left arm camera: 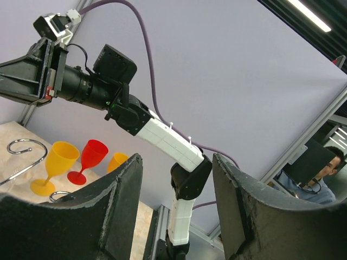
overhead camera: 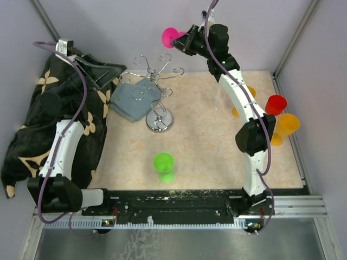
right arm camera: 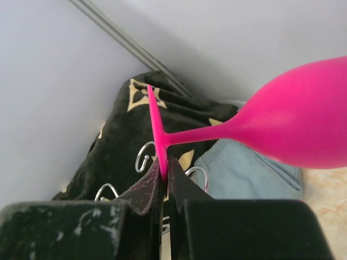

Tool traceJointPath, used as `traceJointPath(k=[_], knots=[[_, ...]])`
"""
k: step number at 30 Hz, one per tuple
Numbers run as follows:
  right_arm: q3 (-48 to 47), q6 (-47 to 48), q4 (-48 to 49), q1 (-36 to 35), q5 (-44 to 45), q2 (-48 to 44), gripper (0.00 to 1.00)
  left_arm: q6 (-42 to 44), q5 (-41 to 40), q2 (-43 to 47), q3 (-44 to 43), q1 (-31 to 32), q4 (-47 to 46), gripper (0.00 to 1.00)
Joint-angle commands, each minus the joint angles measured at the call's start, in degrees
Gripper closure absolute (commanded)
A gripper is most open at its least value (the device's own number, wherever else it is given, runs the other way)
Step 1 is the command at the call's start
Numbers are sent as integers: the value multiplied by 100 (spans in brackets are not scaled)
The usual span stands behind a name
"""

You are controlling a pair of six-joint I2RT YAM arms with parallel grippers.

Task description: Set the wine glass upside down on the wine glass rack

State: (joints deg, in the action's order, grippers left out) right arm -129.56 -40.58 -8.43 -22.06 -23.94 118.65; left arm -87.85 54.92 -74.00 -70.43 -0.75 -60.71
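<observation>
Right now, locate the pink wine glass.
The pink wine glass is at the top view's back centre, foot pinched in the right gripper, just beyond the wine glass rack.

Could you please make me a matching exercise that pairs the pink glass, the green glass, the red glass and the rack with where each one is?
Things:
1. pink wine glass
2. green wine glass
3. red wine glass
4. wine glass rack

Places:
A. standing alone at the front of the table
B. among the orange glasses, far right
C. foot pinched by the right gripper
D. next to the grey cloth

Pairs: 1-C, 2-A, 3-B, 4-D
</observation>
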Motion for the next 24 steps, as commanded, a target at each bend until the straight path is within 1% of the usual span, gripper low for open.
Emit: traceJointPath(k=[1,12,24], knots=[[-553,-400,336,-59,-528,138,100,142,68,151,43,-27,-3,40],[-676,-838,477,-171,-1245,255,100,137,55,173,108,-28,-29,40],[-584,-855,350,-390,-1376,271,100,129,72,214,160,-24,-49,40]])
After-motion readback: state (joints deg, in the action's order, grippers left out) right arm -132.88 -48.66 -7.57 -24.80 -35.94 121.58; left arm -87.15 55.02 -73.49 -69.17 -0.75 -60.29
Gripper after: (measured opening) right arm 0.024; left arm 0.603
